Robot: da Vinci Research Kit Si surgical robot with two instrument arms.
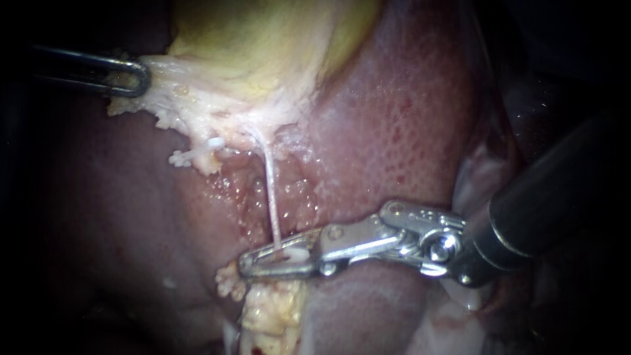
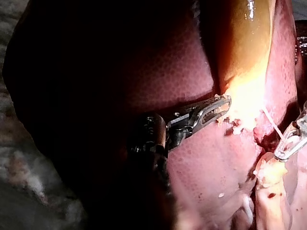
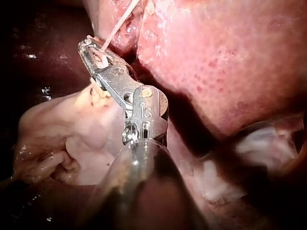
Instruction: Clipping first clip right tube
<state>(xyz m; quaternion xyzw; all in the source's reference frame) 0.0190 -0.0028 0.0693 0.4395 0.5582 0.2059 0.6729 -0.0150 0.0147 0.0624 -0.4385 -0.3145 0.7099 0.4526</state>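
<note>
Liver behind; end effector of right instrument pinches tube; left instrument grips gallbladder.

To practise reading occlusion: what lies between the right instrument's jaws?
The thin white tube enters the right instrument's jaws, closed on it. The metal hides what else they hold and the tube's lower end.

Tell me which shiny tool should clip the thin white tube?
The silver right instrument: its jaws are shut on the thin white tube. The left instrument grips pale tissue far from it.
</note>
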